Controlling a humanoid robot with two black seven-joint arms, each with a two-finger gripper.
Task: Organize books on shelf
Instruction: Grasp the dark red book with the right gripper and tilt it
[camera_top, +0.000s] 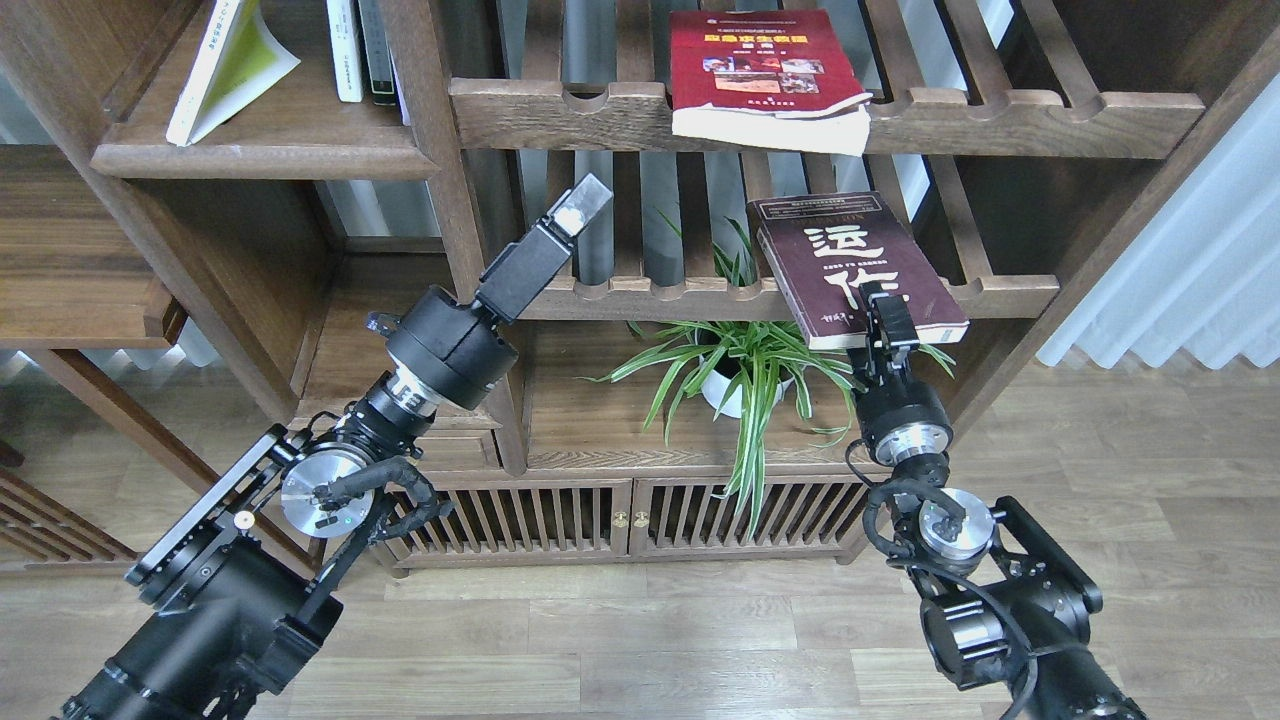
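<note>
Right hand (882, 312): at the maroon book's (850, 262) front edge, grip unclear
Left hand (580, 207): raised, grip unclear

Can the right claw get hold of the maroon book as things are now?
Probably yes. The right claw is already at the near edge of the maroon book, which overhangs the slatted rack, and nothing lies between them.
</note>
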